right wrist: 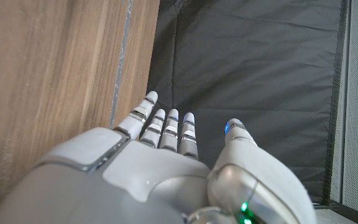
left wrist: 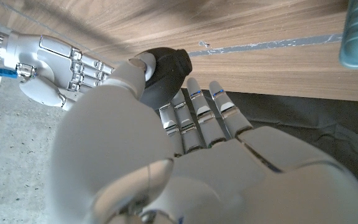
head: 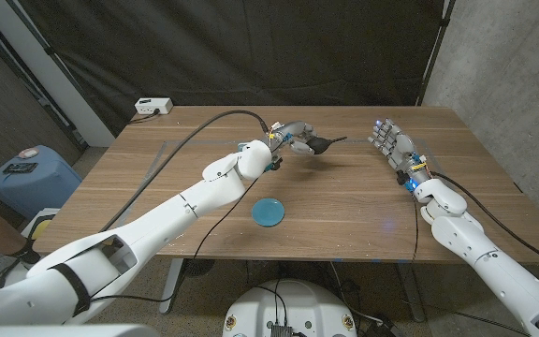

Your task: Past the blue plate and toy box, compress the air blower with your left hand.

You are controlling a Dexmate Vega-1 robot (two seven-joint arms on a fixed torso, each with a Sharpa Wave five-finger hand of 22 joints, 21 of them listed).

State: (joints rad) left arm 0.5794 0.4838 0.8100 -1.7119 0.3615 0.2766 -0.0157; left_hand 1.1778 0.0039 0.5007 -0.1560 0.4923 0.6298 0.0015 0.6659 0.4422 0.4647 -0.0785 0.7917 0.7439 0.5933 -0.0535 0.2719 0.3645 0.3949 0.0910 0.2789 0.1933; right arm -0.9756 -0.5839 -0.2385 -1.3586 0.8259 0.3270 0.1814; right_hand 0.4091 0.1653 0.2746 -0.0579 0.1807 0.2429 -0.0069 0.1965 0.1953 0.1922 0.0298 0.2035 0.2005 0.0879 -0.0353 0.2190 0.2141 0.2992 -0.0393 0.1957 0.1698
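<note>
1. Left hand (head: 291,136) wraps the air blower (head: 319,143) bulb at far desk (head: 138,201) side, beyond blue plate (head: 269,212), positioned for squeezing.
2. Right hand (head: 393,145) spread, holding nothing, well clear.

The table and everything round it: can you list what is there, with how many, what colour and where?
Table: one, brown wood, under everything.
Air blower: one, black, far middle of the table, held by the left hand.
Plate: one, blue, near middle of the table.
Power strip: one, white, far left corner of the table.
Box: one, blue, on the floor left of the table.
Curtain: one, black, behind the table.
Left hand: one, silver, fingers round the blower's bulb.
Right hand: one, silver, right side of the table, fingers apart, holding nothing.
</note>
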